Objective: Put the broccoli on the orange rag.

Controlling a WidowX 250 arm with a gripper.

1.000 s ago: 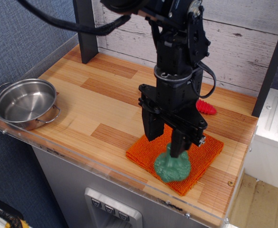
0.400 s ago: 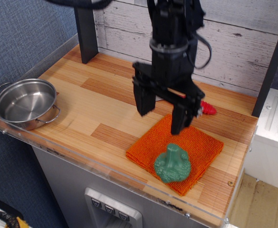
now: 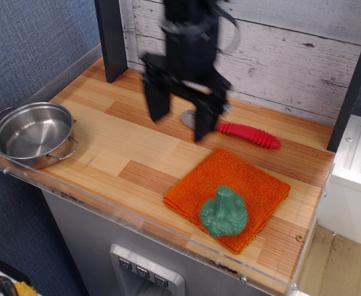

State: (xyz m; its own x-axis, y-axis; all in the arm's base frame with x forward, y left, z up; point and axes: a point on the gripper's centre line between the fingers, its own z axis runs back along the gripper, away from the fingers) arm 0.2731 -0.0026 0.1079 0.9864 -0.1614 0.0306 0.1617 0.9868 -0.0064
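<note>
Your black gripper (image 3: 179,117) has lifted up and swung back left since a moment ago, uncovering the red-handled metal spoon (image 3: 245,134). Its fingers are spread wide, holding nothing. The small teal-green bumpy toy broccoli (image 3: 224,213) sits on the bright orange square woven rag (image 3: 254,185), near its front edge. One bump could roll it off.

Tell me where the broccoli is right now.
The broccoli sits head down, stem up, on the near edge of the orange rag, toward the table's front right, in front of the red-handled spoon.
</note>
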